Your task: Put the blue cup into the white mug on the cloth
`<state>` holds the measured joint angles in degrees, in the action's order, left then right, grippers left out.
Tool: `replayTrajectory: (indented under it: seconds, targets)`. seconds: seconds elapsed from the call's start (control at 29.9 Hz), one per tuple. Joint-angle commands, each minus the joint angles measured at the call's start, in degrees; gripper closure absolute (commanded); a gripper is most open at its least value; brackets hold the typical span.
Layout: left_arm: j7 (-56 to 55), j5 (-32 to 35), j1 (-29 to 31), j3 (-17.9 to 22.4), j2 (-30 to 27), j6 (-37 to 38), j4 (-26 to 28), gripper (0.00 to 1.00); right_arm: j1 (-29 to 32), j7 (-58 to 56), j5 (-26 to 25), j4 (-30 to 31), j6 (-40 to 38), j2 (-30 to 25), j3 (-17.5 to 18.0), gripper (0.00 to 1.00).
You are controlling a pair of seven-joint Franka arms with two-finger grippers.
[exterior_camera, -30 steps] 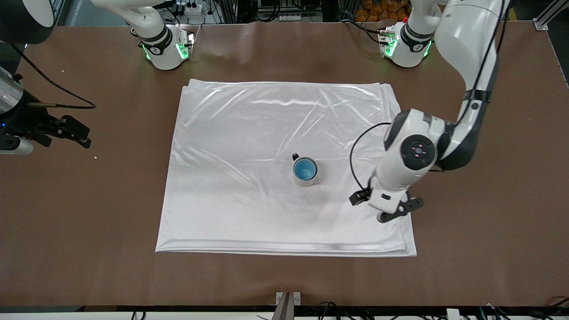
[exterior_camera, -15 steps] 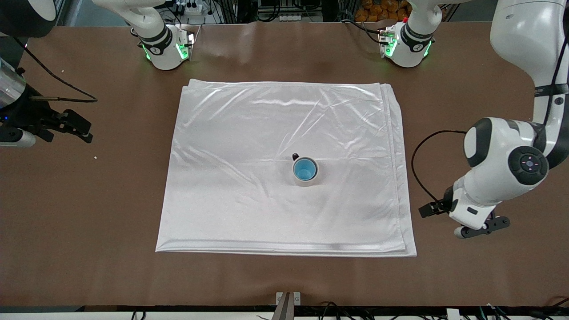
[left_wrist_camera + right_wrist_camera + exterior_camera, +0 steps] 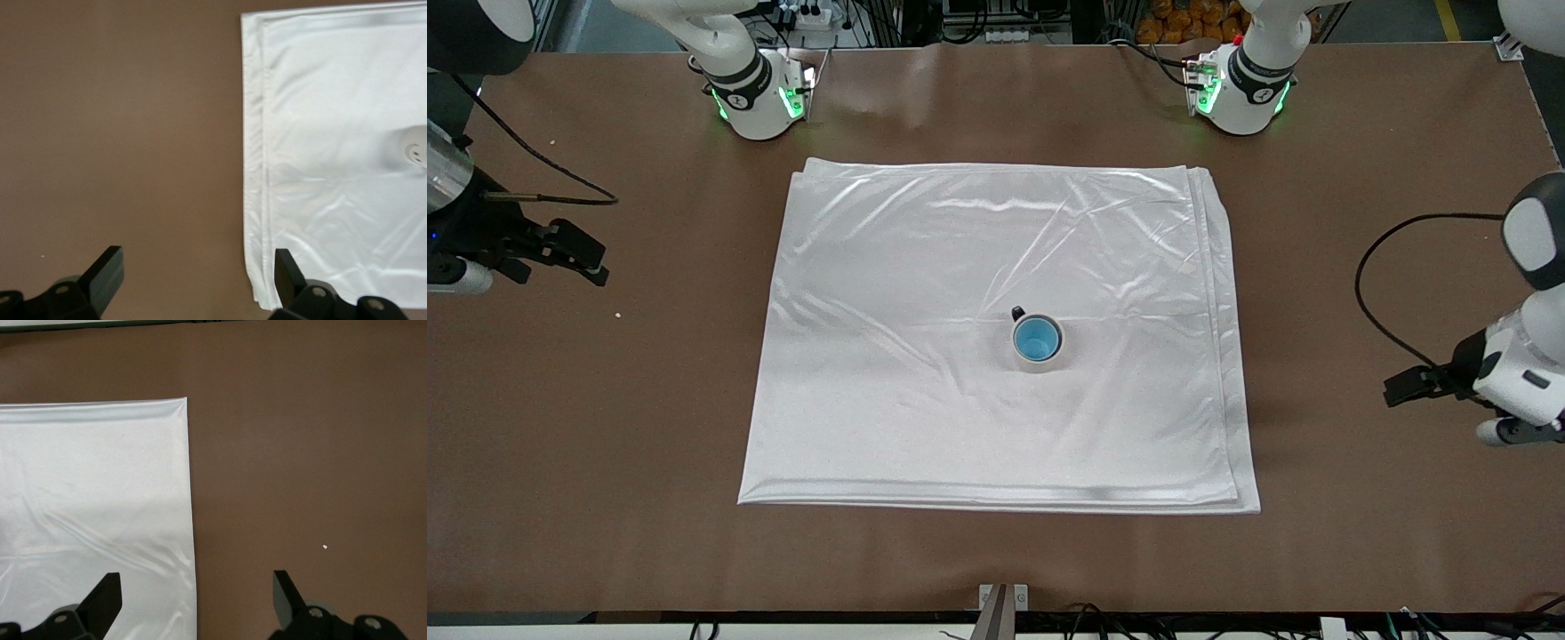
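The cloth [image 3: 996, 338] covers the middle of the brown table [image 3: 605, 533], its nearest hem closest to the front camera. It is a big, glossy white rectangle folded in layers; the stacked edges show along the side toward the left arm's end, and shallow wrinkles and bright streaks run across the top.

Farther from the camera than that hem, roughly mid-cloth and a little toward the left arm's end, the white mug [image 3: 1038, 342] stands upright. It is a small off-white cylinder with a little black handle on the side away from the camera. The blue cup [image 3: 1037, 339] sits nested inside it, only its bright blue inside and thin rim showing from above.

The left gripper [image 3: 195, 273] hangs over bare table at the left arm's end, well apart from the mug and clear of the cloth's edge. Its two dark fingers are spread wide with nothing between them. From that wrist the mug's pale side shows at the frame edge, with small dark dots on it.

The right gripper [image 3: 197, 597] hangs over the table at the right arm's end, near the cloth's side edge, fingers also parted and empty. This arm waits. A tiny white crumb [image 3: 324, 547] lies on the table nearby.
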<state>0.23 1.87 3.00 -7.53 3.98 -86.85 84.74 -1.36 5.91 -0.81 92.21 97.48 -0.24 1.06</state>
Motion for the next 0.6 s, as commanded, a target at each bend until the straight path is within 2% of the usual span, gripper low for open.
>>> replayTrajectory:
  seconds: [0.0, 0.57]
  targets:
    - [1.79, -3.98, -0.62, 1.73, -3.72, 1.33, 3.15, 0.0, 1.27, -1.07, 1.07, 2.01, -0.89, -2.05, 1.49, 0.0]
    - [1.52, -3.28, -0.71, 1.81, -3.55, 1.78, 3.41, 0.0, 1.36, -1.34, 1.07, 2.27, -3.26, -2.14, 2.72, 0.0]
